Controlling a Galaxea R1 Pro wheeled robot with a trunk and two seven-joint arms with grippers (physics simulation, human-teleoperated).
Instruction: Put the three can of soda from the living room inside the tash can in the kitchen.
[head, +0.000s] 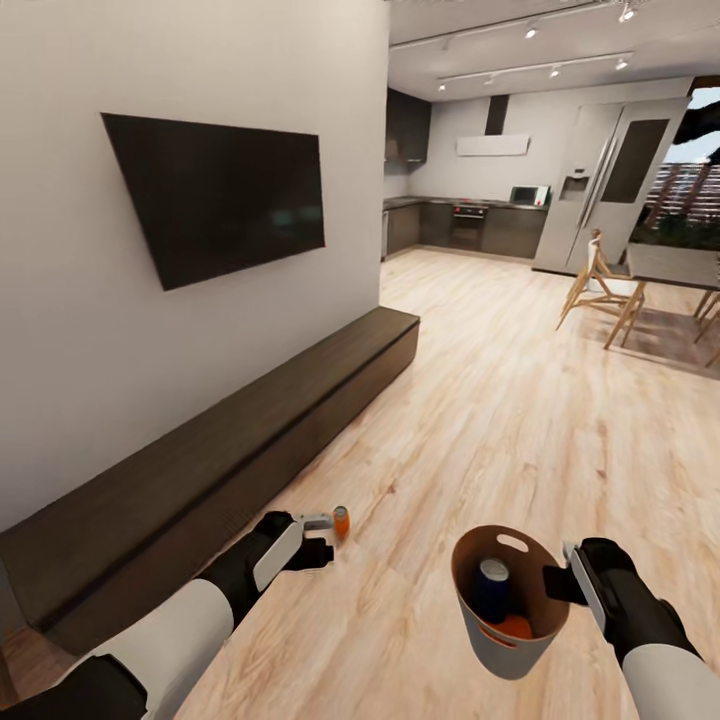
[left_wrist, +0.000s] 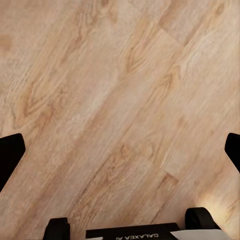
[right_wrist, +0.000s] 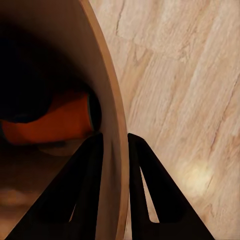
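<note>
Wood floor (head: 480, 400); tash can (head: 505, 655) holds blue can (head: 491, 588), orange can (head: 512, 628)

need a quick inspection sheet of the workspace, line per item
surface: light wood plank floor, robot standing in the open living area
job's things: trash can held off the floor by its rim; a blue can and an orange can lie inside it; a third, orange can sits at the left end effector's tip
clutter: nothing seen
end effectors: right end effector pinches the trash can wall, one finger inside, one outside; left end effector by the orange can, open and empty
cables: nothing seen
surroundings: wall TV, long dark bench, kitchen ahead, fridge, table with chairs
</note>
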